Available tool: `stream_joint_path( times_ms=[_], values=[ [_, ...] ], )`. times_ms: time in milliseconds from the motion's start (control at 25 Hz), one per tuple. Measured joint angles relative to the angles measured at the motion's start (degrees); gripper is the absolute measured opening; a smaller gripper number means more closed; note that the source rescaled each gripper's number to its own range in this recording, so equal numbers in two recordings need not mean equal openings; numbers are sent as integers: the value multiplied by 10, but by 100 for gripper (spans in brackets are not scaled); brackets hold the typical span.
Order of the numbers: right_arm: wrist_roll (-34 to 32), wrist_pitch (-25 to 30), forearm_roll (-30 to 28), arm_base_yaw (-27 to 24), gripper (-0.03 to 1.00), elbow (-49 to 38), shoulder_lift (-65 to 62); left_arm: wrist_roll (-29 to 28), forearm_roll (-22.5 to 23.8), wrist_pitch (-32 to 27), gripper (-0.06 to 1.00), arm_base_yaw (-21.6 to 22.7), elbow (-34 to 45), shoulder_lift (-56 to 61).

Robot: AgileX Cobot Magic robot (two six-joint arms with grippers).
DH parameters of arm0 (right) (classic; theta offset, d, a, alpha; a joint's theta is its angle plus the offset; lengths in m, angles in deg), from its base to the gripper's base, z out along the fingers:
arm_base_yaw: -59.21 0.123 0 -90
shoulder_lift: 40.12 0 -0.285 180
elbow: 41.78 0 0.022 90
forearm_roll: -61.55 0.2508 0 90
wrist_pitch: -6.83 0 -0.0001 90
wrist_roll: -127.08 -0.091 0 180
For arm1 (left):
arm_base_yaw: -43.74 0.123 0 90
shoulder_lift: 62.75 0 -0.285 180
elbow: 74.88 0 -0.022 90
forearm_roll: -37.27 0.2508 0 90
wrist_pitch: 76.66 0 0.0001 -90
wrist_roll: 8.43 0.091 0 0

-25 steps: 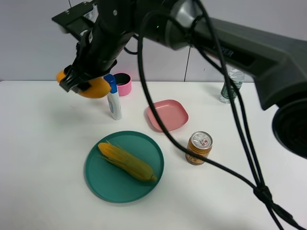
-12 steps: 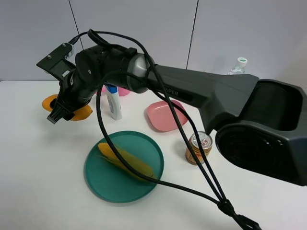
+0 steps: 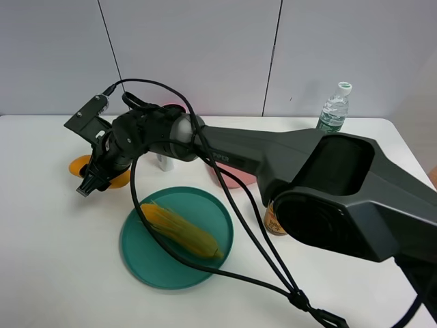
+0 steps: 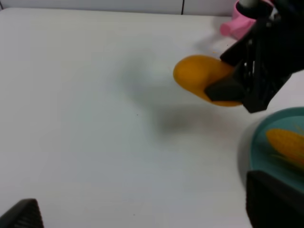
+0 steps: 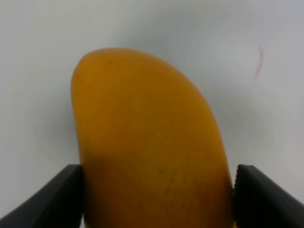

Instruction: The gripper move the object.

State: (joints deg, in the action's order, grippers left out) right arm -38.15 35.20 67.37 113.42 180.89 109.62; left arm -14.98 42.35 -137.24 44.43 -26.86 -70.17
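Observation:
The orange-yellow mango (image 3: pixel 80 165) is clamped in my right gripper (image 3: pixel 97 178), which reaches across to the left side of the white table. The black claw is shut on the mango's middle and holds it low, just above the table. In the right wrist view the mango (image 5: pixel 147 137) fills the frame between the two black fingertips (image 5: pixel 54 202). The left wrist view shows the mango (image 4: pixel 197 76) with the right claw (image 4: pixel 254 76) on it and a shadow beneath. My left gripper (image 4: pixel 147 211) is open and empty over bare table, its fingertips (image 4: pixel 278 202) at the frame's edge.
A teal plate (image 3: pixel 140 263) with a yellow-green corn cob (image 3: pixel 181 231) lies just right of the mango; both also show in the left wrist view (image 4: pixel 254 142). A water bottle (image 3: pixel 332 109) stands at the back right. A pink cup (image 4: pixel 232 24) stands behind the mango.
My right gripper has carried the mango down and to the left, from high beside the white bottle to low over the table left of the teal plate.

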Motion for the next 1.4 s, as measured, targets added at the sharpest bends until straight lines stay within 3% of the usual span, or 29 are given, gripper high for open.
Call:
stream_joint_path(
  times_ms=[960, 1000, 1200, 1280, 1400],
  values=[
    [0, -25, 1, 0, 2, 0, 45, 0, 0, 0, 100, 0, 0, 0],
    [0, -26, 1, 0, 7, 0, 45, 0, 0, 0, 100, 0, 0, 0],
    [-15, -26, 1, 0, 62, 0, 44, 0, 0, 0, 100, 0, 0, 0],
    [-25, -24, 1, 0, 71, 0, 38, 0, 0, 0, 100, 0, 0, 0],
    [-30, -16, 0, 0, 75, 0, 3, 0, 0, 0, 100, 0, 0, 0]
  ],
)
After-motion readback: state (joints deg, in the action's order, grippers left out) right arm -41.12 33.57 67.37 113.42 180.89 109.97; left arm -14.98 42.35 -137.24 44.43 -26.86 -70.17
